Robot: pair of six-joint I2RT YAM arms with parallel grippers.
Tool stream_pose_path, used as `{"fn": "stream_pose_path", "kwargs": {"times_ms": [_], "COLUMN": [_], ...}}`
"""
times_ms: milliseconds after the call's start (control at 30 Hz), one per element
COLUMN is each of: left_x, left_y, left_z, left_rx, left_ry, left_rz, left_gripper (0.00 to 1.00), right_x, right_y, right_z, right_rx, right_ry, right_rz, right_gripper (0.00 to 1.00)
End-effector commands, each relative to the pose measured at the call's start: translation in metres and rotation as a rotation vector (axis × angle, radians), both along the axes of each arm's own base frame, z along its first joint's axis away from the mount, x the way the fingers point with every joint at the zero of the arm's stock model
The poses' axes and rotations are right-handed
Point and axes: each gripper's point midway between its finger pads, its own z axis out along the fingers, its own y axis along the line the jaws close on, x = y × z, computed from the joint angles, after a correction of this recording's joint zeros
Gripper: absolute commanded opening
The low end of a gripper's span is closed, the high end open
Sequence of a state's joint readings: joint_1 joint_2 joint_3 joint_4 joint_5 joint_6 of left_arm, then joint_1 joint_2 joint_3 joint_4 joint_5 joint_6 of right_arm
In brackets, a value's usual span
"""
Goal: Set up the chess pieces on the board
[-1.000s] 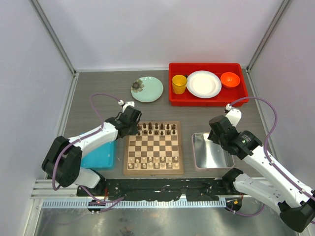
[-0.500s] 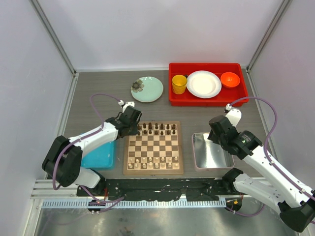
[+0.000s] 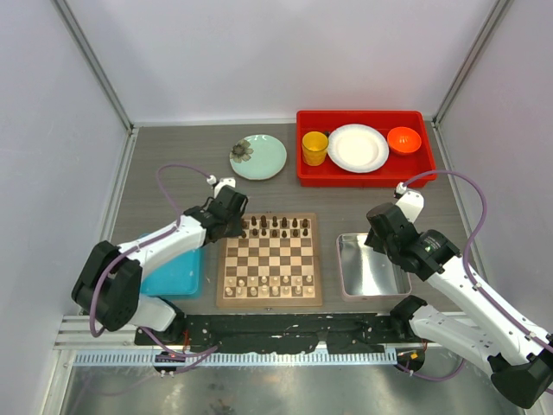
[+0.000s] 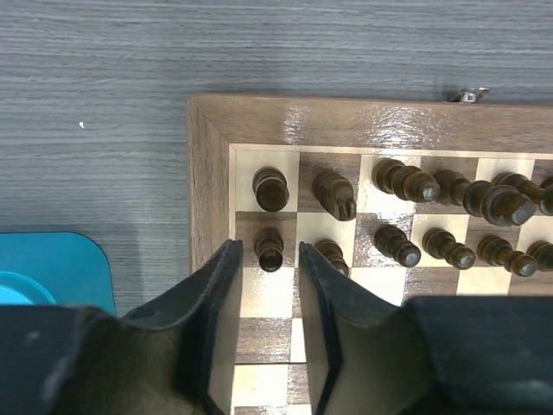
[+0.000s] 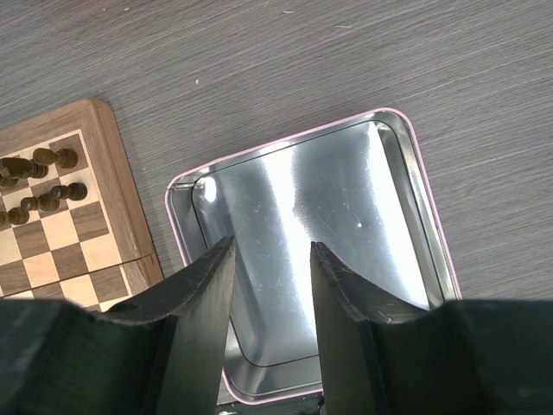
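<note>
Raise left claw (image 4: pixel 267 258), released astride far-left dark pawn (image 4: pixel 270 249), straight up, sparing neighbouring chess pieces (image 4: pixel 404 181); right claw (image 5: pixel 271 251) released above metal tray (image 5: pixel 346 216).

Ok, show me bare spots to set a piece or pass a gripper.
Free: the board's middle rows between dark pieces and pale pieces; the metal tray's floor; table between board and red tray. Crowded: the board's far-left corner, under the left gripper.
</note>
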State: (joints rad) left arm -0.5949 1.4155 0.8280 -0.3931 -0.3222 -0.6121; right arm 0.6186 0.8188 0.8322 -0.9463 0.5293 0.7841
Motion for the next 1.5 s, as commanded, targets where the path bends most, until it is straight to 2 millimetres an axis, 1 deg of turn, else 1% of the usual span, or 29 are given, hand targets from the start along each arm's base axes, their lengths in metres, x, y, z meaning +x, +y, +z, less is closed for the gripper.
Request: {"fn": "stream_pose_path", "kwargs": {"times_ms": [0, 33, 100, 133, 200, 233, 267, 300, 333, 400, 433, 467, 500, 533, 567, 633, 667, 733, 767, 933, 1067, 1133, 1167, 1233, 1267, 1367, 1467], "left_x": [0.012, 0.013, 0.013, 0.014, 0.016, 0.016, 0.016, 0.015, 0.016, 0.012, 0.014, 0.009, 0.009, 0.009, 0.007, 0.004, 0.001, -0.003, -0.006, -0.017, -0.028, -0.033, -0.035, -0.039, -0.041, -0.047, -0.050], "left_y": [0.002, 0.002, 0.003, 0.003, 0.007, 0.009, 0.010, 0.012, 0.011, 0.015, 0.015, 0.020, 0.024, 0.026, 0.033, 0.038, 0.042, 0.046, 0.048, 0.069, 0.082, 0.086, 0.087, 0.089, 0.090, 0.093, 0.098], "left_z": [0.030, 0.041, 0.053, 0.064, 0.075, 0.086, 0.092, 0.096, 0.107, 0.117, 0.129, 0.128, 0.132, 0.141, 0.140, 0.149, 0.149, 0.158, 0.159, 0.180, 0.185, 0.184, 0.189, 0.187, 0.192, 0.197, 0.200], "left_rx": [-0.023, -0.039, -0.059, -0.080, -0.094, -0.109, -0.115, -0.115, -0.126, -0.116, -0.113, -0.082, -0.065, -0.058, -0.019, -0.009, 0.006, -0.006, -0.001, 0.052, 0.093, 0.105, 0.091, 0.089, 0.070, 0.058, 0.064], "left_ry": [-0.092, -0.120, -0.148, -0.177, -0.218, -0.249, -0.264, -0.269, -0.287, -0.289, -0.306, -0.280, -0.275, -0.282, -0.270, -0.278, -0.270, -0.287, -0.283, -0.319, -0.327, -0.329, -0.352, -0.356, -0.377, -0.400, -0.410], "left_rz": [0.024, 0.029, 0.043, 0.045, 0.081, 0.091, 0.096, 0.101, 0.098, 0.093, 0.089, 0.091, 0.098, 0.103, 0.118, 0.127, 0.132, 0.142, 0.142, 0.169, 0.157, 0.147, 0.148, 0.132, 0.133, 0.128, 0.133], "left_gripper": [0.38, 0.40, 0.41, 0.41, 0.47, 0.48, 0.48, 0.48, 0.49, 0.57, 0.62, 0.73, 0.76, 0.78, 0.81, 0.85, 0.89, 0.98, 1.00, 1.00, 1.00, 1.00, 1.00, 1.00, 1.00, 1.00, 0.99], "right_x": [0.008, 0.009, 0.008, 0.008, 0.009, 0.009, 0.010, 0.010, 0.012, 0.013, 0.013, 0.014, 0.015, 0.015, 0.016, 0.019, 0.020, 0.020, 0.021, 0.022, 0.023, 0.024, 0.024, 0.025, 0.025, 0.025, 0.027], "right_y": [0.001, 0.001, 0.001, 0.001, 0.004, 0.004, 0.005, 0.005, 0.006, 0.007, 0.009, 0.010, 0.011, 0.013, 0.014, 0.015, 0.014, 0.010, 0.008, 0.002, -0.004, -0.006, -0.007, -0.009, -0.011, -0.012, -0.014], "right_z": [0.011, 0.011, 0.011, 0.012, 0.016, 0.019, 0.023, 0.025, 0.030, 0.034, 0.037, 0.040, 0.043, 0.048, 0.050, 0.059, 0.060, 0.062, 0.063, 0.064, 0.063, 0.058, 0.058, 0.053, 0.052, 0.053, 0.059], "right_rx": [0.006, 0.006, 0.008, 0.013, 0.026, 0.031, 0.038, 0.037, 0.041, 0.040, 0.048, 0.055, 0.063, 0.076, 0.080, 0.087, 0.078, 0.064, 0.053, 0.044, 0.053, 0.042, 0.039, 0.026, 0.022, 0.025, 0.044], "right_ry": [-0.042, -0.043, -0.041, -0.044, -0.051, -0.054, -0.064, -0.067, -0.079, -0.086, -0.093, -0.101, -0.111, -0.126, -0.130, -0.147, -0.148, -0.148, -0.154, -0.163, -0.183, -0.176, -0.176, -0.166, -0.166, -0.187, -0.238], "right_rz": [-0.010, -0.010, -0.011, -0.011, -0.006, -0.003, 0.000, 0.002, 0.002, 0.013, 0.024, 0.029, 0.035, 0.039, 0.042, 0.045, 0.042, 0.023, 0.011, -0.020, -0.084, -0.100, -0.107, -0.129, -0.134, -0.137, -0.145], "right_gripper": [0.45, 0.45, 0.46, 0.45, 0.46, 0.48, 0.48, 0.52, 0.55, 0.62, 0.66, 0.73, 0.85, 0.86, 0.87, 0.88, 0.88, 0.89, 0.89, 0.89, 0.90, 0.90, 0.90, 0.90, 0.90, 0.90, 0.91]}}
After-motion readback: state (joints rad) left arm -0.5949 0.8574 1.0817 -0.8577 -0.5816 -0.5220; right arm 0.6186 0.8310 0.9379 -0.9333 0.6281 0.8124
